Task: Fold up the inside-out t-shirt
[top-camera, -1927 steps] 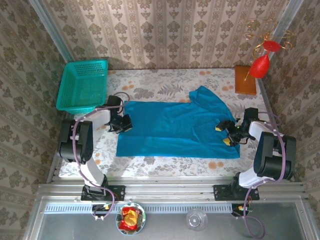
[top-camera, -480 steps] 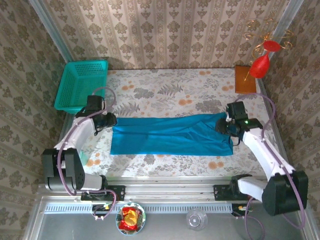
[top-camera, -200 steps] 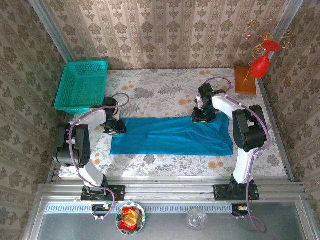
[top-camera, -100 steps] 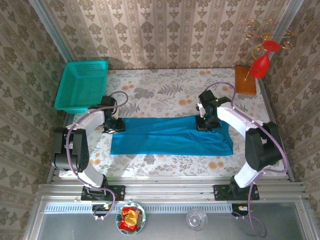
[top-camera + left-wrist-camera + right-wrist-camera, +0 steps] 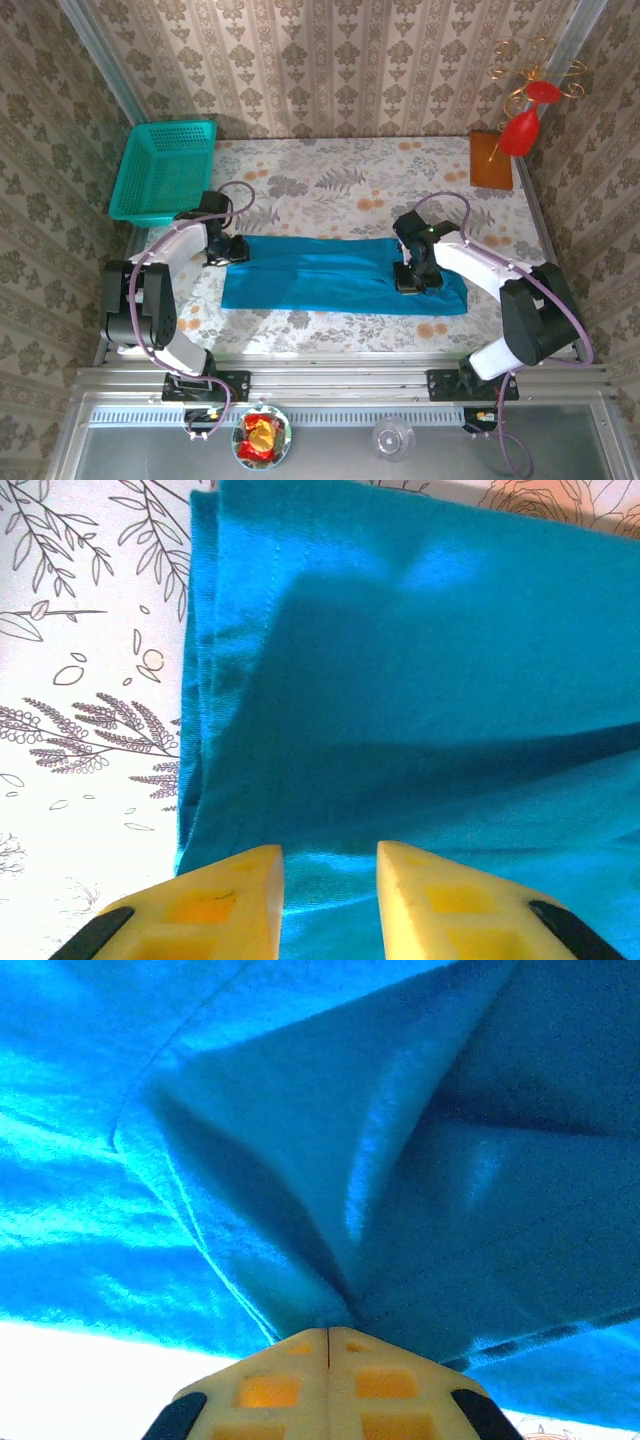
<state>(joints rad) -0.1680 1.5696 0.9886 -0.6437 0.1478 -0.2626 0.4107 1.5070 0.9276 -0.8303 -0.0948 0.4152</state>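
Cloth band: the blue-teal soft short-sleeved t-shirt (image 5: 330, 272) lies folded lengthwise on the floral bench (image 5: 330, 185), right of the teal plastic mesh basket (image 5: 165, 170). The right end effector (image 5: 328, 1330) is clenched on a fold. The left end effector (image 5: 328, 858) is released over the end nearest the basket.

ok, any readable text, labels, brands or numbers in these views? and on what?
No readable text anywhere.
t-shirt: plain, no print or label showing.
basket and wooden block: no markings.
snack packets at the near edge: any print is too small to read.
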